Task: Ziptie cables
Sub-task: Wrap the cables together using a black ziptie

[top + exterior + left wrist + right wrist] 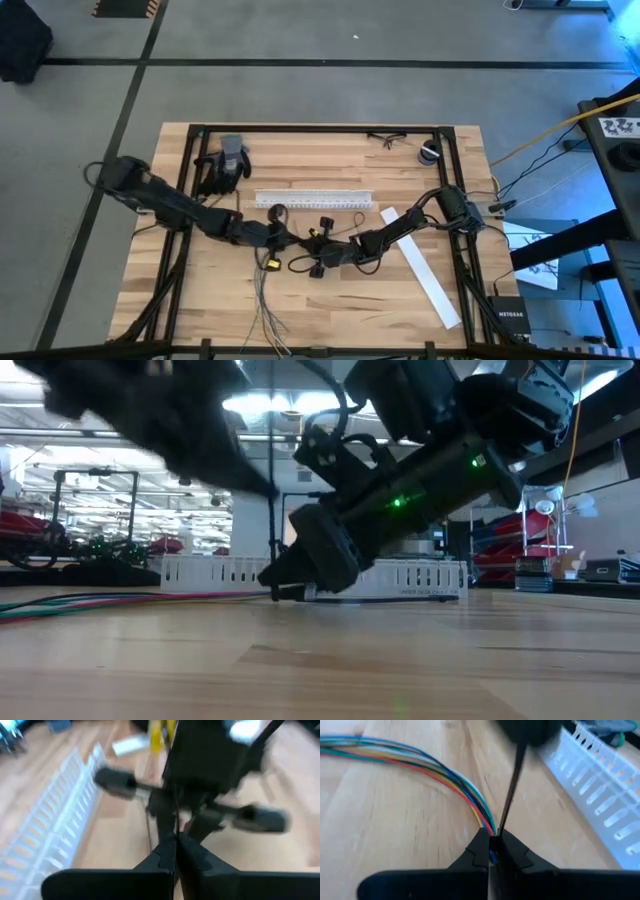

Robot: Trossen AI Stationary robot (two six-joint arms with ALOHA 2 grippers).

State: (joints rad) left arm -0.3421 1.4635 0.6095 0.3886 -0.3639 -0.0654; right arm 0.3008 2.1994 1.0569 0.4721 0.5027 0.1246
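The cables (pixel 420 765), a bundle of thin coloured wires, lie on the wooden table (pixel 200 290) and run toward its near edge (pixel 268 310). My right gripper (pixel 492 837) is shut on their end, low on the table (pixel 285 585). A thin black ziptie (pixel 512 785) rises from that spot to my left gripper (pixel 176 840), which is shut on it just above, at mid-table (pixel 282 235). The ziptie shows as a thin upright line in the low view (pixel 272 510). My left gripper pinches the ziptie's free strip (pixel 176 820) between its two fingertips. The strip runs straight from the fingertips toward my right gripper. My right gripper pinches the cable bundle at its end (pixel 487 827) between its fingertips, slanting down from the table's right. The ziptie's lower end (pixel 500 827) stands right at the fingertips. The rest of the bundle lies slack on the table.
A white slotted channel (pixel 315 197) lies just beyond the grippers, and a flat white strip (pixel 420 265) lies slanted at the right. A grey and black glove (pixel 225 165), glasses (pixel 385 140) and a small roll (pixel 430 153) sit toward the far edge.
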